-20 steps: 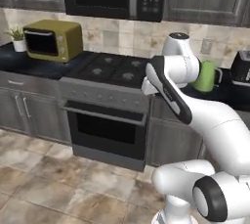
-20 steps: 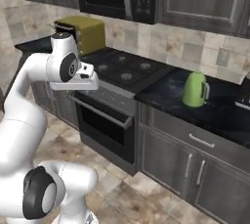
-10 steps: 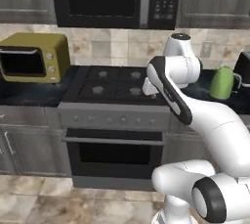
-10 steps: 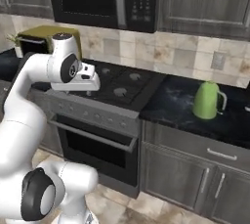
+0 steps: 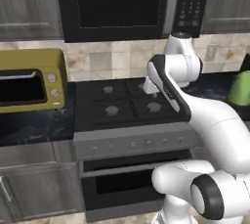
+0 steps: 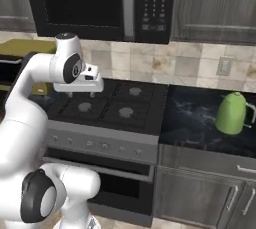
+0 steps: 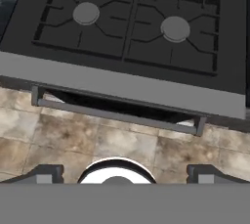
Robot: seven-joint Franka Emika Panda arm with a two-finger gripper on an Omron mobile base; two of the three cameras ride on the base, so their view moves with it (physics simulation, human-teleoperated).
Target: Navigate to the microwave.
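In the left base view the whole scene has shifted since the earlier frames, so the base has driven, not the things; the microwave (image 5: 134, 5) now sits high and centred, straight above the stove (image 5: 129, 103), its top cut off by the frame; the toaster oven (image 5: 30, 79) stands left of the stove, its left end cropped; the green kettle (image 5: 241, 88) is right of the stove, half cut by the edge; the arm rises in front of the stove and hides its right rear burner.

In the right base view the microwave (image 6: 100, 4) again hangs above the stove (image 6: 107, 110), keypad on its right; the kettle (image 6: 231, 113) shows whole here, on the dark counter (image 6: 192, 118) right of the stove; the toaster oven (image 6: 20, 55) is mostly hidden behind the arm; the gripper (image 6: 80, 93) points down over the stove's left side, fingers too small to judge.

In the hand view the stove (image 7: 132, 27) lies below with two burners and the oven handle (image 7: 117, 115); the gripper (image 7: 124, 173) shows two tips set wide apart, released, grasping nothing.
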